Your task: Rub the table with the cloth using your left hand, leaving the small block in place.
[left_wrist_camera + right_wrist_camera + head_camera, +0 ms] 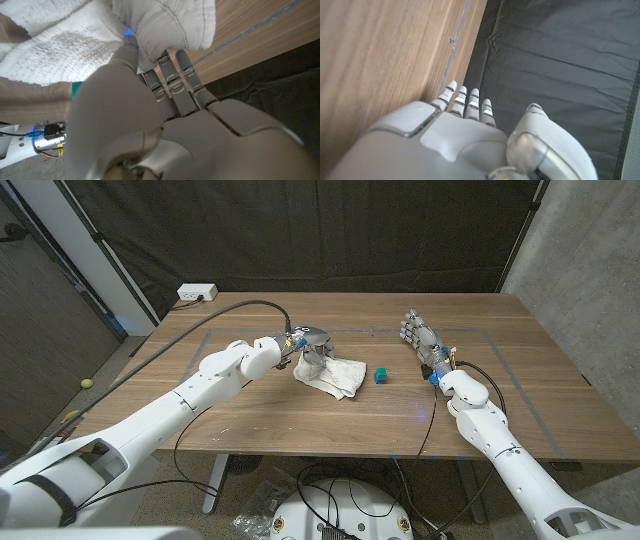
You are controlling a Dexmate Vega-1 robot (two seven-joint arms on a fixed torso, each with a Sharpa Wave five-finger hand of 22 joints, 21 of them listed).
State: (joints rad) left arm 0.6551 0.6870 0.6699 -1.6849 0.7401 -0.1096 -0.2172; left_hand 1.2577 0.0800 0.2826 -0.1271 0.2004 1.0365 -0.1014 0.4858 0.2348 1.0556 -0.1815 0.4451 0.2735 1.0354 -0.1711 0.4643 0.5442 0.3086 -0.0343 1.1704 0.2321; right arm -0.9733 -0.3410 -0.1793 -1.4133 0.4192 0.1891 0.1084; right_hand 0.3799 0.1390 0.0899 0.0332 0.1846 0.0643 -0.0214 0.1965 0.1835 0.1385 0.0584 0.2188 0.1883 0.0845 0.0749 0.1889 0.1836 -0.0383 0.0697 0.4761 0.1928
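A white cloth [330,374] lies crumpled near the middle of the wooden table [250,415]. My left hand [311,343] grips its far-left end; in the left wrist view the fingers [170,75] dig into a bunched fold of the cloth [60,45]. A small teal block [380,374] sits just right of the cloth, apart from it; a sliver of the block [75,89] peeks out beside my thumb. My right hand [421,340] hovers above the table right of the block with straight fingers [465,102], holding nothing.
A white power strip [196,293] lies at the table's far left corner. Grey tape lines [490,333] mark a rectangle on the tabletop. A black curtain hangs behind the table. A yellow ball [88,383] lies on the floor at left.
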